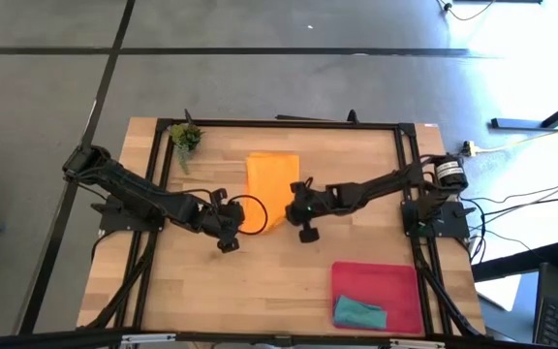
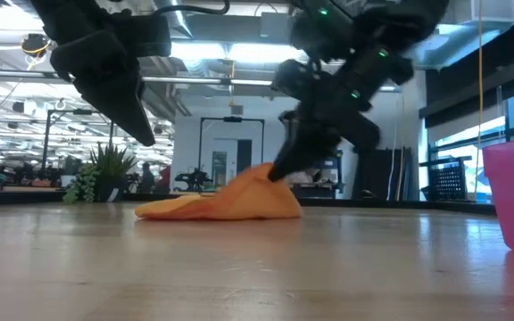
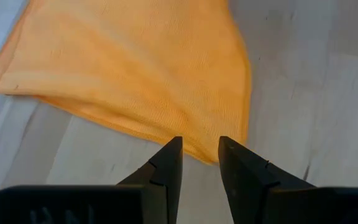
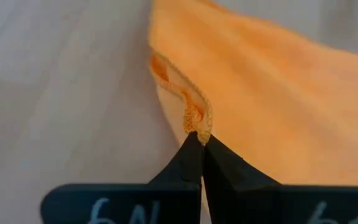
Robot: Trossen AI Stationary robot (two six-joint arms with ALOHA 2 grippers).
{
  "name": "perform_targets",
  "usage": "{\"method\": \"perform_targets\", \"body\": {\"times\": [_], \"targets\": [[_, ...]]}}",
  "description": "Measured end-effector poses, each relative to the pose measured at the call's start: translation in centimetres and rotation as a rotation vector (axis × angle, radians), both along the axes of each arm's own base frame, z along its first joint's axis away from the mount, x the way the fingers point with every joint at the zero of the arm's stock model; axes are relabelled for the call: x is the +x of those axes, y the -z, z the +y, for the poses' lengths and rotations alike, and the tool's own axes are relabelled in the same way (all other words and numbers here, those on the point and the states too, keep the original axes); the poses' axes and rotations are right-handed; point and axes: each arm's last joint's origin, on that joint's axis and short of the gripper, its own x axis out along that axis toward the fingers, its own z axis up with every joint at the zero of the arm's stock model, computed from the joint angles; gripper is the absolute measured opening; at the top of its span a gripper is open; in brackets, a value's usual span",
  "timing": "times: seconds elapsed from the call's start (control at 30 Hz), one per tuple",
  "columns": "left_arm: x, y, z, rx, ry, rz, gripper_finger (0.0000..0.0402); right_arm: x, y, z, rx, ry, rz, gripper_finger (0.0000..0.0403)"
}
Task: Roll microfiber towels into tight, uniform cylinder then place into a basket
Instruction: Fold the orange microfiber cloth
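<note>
The right gripper [image 4: 201, 140] pinches shut on the near corner of the orange towel [image 1: 271, 184], lifting that edge off the table [image 1: 260, 281]. The left gripper [image 3: 199, 152], fingers apart and empty, hovers just beside the opposite corner. The towel runs lengthwise away from both; the basket [image 1: 395, 276] holds the teal towel [image 1: 359, 313].

Four cameras, one worktop [image 1: 260, 281]
One looks straight down; one sits level at the worktop's surface facing the room; both wrist cameras peer closely past their pincers at the orange towel [image 1: 271, 184], seen in every view
</note>
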Motion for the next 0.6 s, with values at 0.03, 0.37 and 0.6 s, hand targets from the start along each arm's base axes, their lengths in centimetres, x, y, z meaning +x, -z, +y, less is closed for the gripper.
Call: {"method": "perform_targets", "body": {"times": [0.03,0.37,0.6], "targets": [[0.0,0.0,0.0,0.003,0.004,0.002,0.0096,0.3,-0.5,-0.4,0.0,0.012,-0.003,0.0003],[0.0,0.0,0.0,0.011,0.014,0.006,0.0096,1.3,-2.5,-6.1,-0.006,0.224,-0.054,0.0003],[0.0,0.0,0.0,0.011,0.013,0.006,0.0096,0.4,-2.0,-9.2,0.056,0.379,-0.045,0.0004]]}}
